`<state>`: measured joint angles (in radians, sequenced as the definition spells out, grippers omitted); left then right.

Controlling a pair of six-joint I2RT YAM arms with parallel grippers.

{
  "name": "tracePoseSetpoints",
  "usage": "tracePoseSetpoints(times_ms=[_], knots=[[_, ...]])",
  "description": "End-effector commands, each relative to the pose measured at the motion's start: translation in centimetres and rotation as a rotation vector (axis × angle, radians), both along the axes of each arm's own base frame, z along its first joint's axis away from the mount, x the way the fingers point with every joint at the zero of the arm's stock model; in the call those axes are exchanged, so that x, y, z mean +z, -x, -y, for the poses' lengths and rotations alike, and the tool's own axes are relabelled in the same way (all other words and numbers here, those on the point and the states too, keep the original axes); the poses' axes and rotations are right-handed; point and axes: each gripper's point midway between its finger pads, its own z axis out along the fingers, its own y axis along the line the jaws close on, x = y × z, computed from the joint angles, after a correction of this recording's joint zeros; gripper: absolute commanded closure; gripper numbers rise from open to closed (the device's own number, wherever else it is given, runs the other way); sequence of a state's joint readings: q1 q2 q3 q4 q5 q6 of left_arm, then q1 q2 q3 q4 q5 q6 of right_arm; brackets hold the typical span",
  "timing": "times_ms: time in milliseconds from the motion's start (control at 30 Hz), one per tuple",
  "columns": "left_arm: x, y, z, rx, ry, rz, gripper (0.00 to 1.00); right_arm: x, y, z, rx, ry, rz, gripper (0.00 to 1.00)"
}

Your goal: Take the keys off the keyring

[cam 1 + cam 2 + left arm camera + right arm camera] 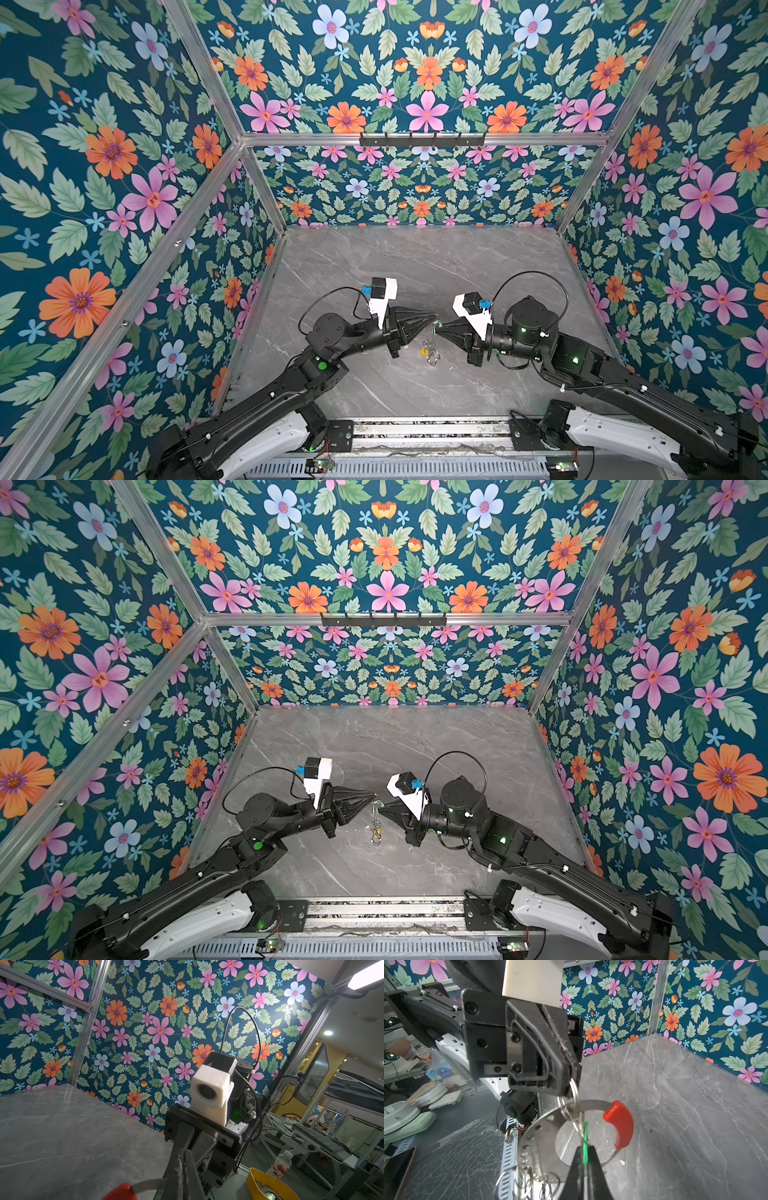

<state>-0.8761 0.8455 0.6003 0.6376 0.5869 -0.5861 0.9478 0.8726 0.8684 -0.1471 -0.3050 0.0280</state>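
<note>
Both grippers meet above the middle of the grey table [415,266], with the keyring [430,341] hanging between them. In the right wrist view the keyring [542,1126] is a flat metal hoop with a red sleeve [619,1124]. My left gripper [569,1091] is shut on a small loop at its top. My right gripper [584,1153] is shut on the green tag [585,1142] of a key, seen edge on. A yellow-tagged key [424,352] dangles lowest, seen in both top views. The left wrist view shows the red sleeve [120,1192] and the right arm's shut fingers [182,1167].
Several bare small loops [508,1182] hang from the hoop's lower arc. Floral walls enclose the table on three sides, and a black hook rack [422,140] is on the back wall. A yellow bowl [268,1186] and a bottle [280,1164] stand off the table.
</note>
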Motion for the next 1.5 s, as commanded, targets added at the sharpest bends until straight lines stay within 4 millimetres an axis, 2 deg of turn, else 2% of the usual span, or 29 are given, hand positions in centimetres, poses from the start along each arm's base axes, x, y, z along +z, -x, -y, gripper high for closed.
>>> tracePoseSetpoints(times_ms=[0, 100, 267, 367, 500, 733, 967, 1467], knots=[[1.4, 0.7, -0.4, -0.010, 0.028, 0.068, 1.00, -0.3, 0.2, 0.8, -0.016, 0.035, -0.023, 0.71], [1.2, 0.9, -0.6, -0.008, 0.021, 0.072, 1.00, 1.3, 0.8, 1.8, -0.001, -0.002, -0.019, 0.59], [1.2, 1.2, -0.7, -0.019, 0.023, 0.090, 1.00, 5.6, 1.2, 3.6, 0.045, -0.174, -0.033, 0.52], [1.2, 1.5, -0.7, -0.033, 0.029, 0.101, 1.00, 7.8, 1.5, 2.8, 0.136, -0.243, -0.071, 0.52], [1.2, 1.6, -0.6, -0.042, 0.031, 0.106, 1.00, 9.0, 1.9, 1.2, 0.249, -0.290, -0.108, 0.51], [1.1, 1.7, -0.6, -0.043, 0.034, 0.109, 1.00, 7.4, 1.6, 0.1, 0.291, -0.282, -0.170, 0.54], [1.1, 1.6, -0.6, -0.043, 0.037, 0.111, 1.00, 5.8, 1.7, -0.3, 0.316, -0.257, -0.221, 0.67], [0.9, 1.3, -0.4, -0.033, 0.034, 0.102, 1.00, 4.9, 1.5, -0.6, 0.317, -0.245, -0.255, 0.89]])
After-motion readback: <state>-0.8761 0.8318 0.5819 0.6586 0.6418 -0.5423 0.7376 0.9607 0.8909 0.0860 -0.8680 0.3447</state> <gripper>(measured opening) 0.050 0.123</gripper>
